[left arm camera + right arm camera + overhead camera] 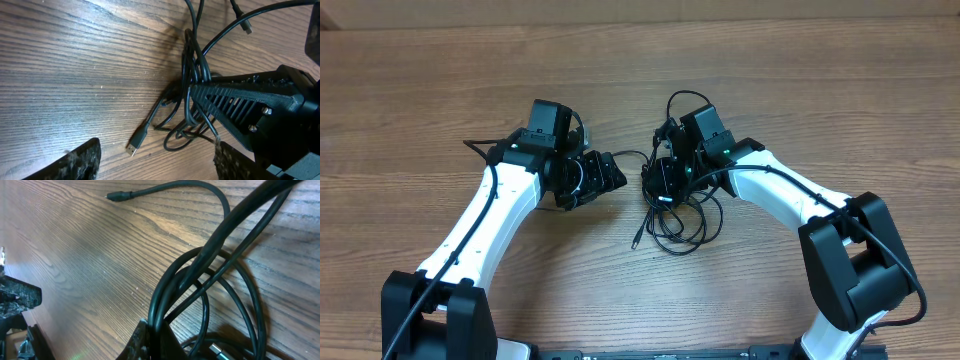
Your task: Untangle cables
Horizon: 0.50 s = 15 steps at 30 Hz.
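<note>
The cables (692, 228) lie in a tangled black heap of loops at the table's middle, with one plug end (636, 241) sticking out to the lower left. My right gripper (662, 190) stands over the heap's top, shut on two or three cable strands (200, 265) that rise between its fingers (150, 340). A silver plug tip (217, 352) lies just beside them. My left gripper (157, 165) is open just left of the heap, holding nothing. A USB plug (136, 142) lies on the wood between and ahead of its fingers (80, 160).
Bare brown wood table (800, 90) lies all around. Another loose plug end (120, 196) stretches away from the heap. A thin black cord (478, 148) pokes out left of the left arm. The two grippers stand close together.
</note>
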Each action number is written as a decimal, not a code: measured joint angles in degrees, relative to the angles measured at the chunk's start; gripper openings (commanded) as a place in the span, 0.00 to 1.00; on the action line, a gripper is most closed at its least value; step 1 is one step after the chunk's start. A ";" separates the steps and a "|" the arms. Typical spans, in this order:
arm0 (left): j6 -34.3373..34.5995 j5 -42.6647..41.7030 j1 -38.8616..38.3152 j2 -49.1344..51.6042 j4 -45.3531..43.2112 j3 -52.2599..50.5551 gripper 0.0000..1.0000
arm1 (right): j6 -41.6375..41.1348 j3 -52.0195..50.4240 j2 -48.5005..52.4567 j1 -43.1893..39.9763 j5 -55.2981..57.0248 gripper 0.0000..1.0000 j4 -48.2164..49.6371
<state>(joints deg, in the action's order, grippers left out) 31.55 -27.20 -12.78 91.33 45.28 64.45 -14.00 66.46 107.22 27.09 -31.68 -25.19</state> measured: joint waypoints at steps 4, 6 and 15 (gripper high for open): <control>0.02 -0.70 0.00 0.00 0.17 0.00 0.66 | -1.14 0.00 0.00 0.00 -1.20 0.04 -0.09; 0.11 -1.46 0.00 0.00 0.24 0.00 0.61 | -2.64 0.09 0.00 -0.13 -1.57 0.04 -0.11; -0.46 -4.61 -1.49 0.00 -0.74 0.00 0.57 | -12.15 4.72 0.00 -2.47 -8.33 0.04 -0.28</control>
<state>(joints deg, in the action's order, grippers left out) 31.09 -31.81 -14.26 91.33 44.53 64.45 -26.15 71.18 107.22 24.62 -40.01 -25.47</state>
